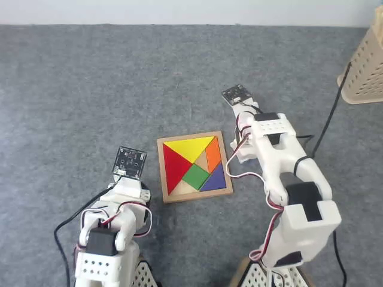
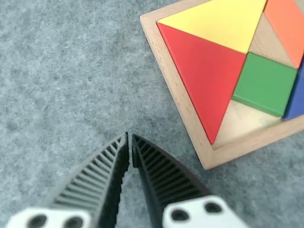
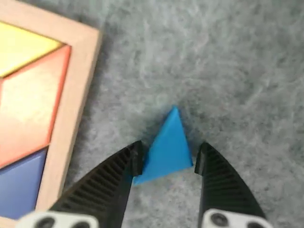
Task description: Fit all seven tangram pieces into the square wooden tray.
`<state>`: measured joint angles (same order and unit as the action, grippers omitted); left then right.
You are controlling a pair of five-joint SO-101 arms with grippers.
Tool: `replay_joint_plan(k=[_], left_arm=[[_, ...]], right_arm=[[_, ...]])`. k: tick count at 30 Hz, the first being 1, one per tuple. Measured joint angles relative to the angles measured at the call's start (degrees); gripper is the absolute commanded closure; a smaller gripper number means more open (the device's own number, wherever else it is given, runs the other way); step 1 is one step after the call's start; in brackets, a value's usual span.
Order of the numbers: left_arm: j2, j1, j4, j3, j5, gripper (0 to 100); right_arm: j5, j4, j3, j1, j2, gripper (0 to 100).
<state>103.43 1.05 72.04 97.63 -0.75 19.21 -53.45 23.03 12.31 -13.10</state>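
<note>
Jaws on my right gripper (image 3: pixel 168 153) are apart, and the little light blue triangle (image 3: pixel 168 137) lies flat between them on the grey carpet (image 1: pixel 90 89). One black finger (image 3: pixel 124 172) touches a corner of the triangle, and the other finger (image 3: pixel 212 172) is just beside the right-hand corner (I can't tell if it really touches). The triangle sits outside the square wooden tray (image 1: pixel 161 174), just beside its rim, on the side where the orange piece (image 1: pixel 213 153) is. My left gripper (image 2: pixel 129 138) has its two toothed fingers pressed together with nothing in between. It hangs over bare carpet near a corner of the tray, on the red side. From up high I see the tray in the middle of the table, turned a bit, with my left arm low on one side and my right arm bent over the carpet on the other side. Five pieces lie inside the tray. A big yellow triangle (image 1: pixel 190 147) fills the far edge. A big red triangle (image 1: pixel 173 167) fills the side by my left arm. A green square (image 1: pixel 195 176) sits in the middle, touching the tip of the red one. The orange piece lies along the side by my right arm, and a dark blue triangle (image 1: pixel 215 179) sits in the near corner under it. Bare wood shows in two small spots, one between yellow, orange and green, and one along the near edge beside the red triangle. A cream box with holes (image 1: pixel 368 66) stands at the far edge of the table.
</note>
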Motion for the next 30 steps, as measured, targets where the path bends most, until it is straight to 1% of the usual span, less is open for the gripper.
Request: replay_joint_plan(k=[6, 10, 13, 21, 26, 28, 30], left_arm=[[0.00, 0.00, 0.00, 0.00, 0.00, 99], [0.00, 0.00, 0.00, 0.00, 0.00, 99], [0.00, -0.09, 0.00, 0.00, 0.00, 99], [0.00, -0.09, 0.00, 0.00, 0.00, 99], [0.00, -0.09, 0.00, 0.00, 0.00, 99], [0.00, -0.09, 0.00, 0.00, 0.00, 99], [0.00, -0.09, 0.00, 0.00, 0.00, 99]], right_arm=[[0.00, -0.18, -0.09, 0.09, 0.00, 82.4], [0.09, -0.09, -0.09, -0.35, 0.00, 89.5], [0.09, 0.00, -0.26, -0.53, 0.00, 92.6], [0.09, -0.70, -0.26, -0.53, 0.18, 93.7], [0.00, -6.15, 0.18, 0.62, 7.65, 93.7], [0.00, -6.68, 2.64, 2.99, 13.80, 93.7], [0.00, -6.68, 6.68, 6.95, 20.04, 93.7]])
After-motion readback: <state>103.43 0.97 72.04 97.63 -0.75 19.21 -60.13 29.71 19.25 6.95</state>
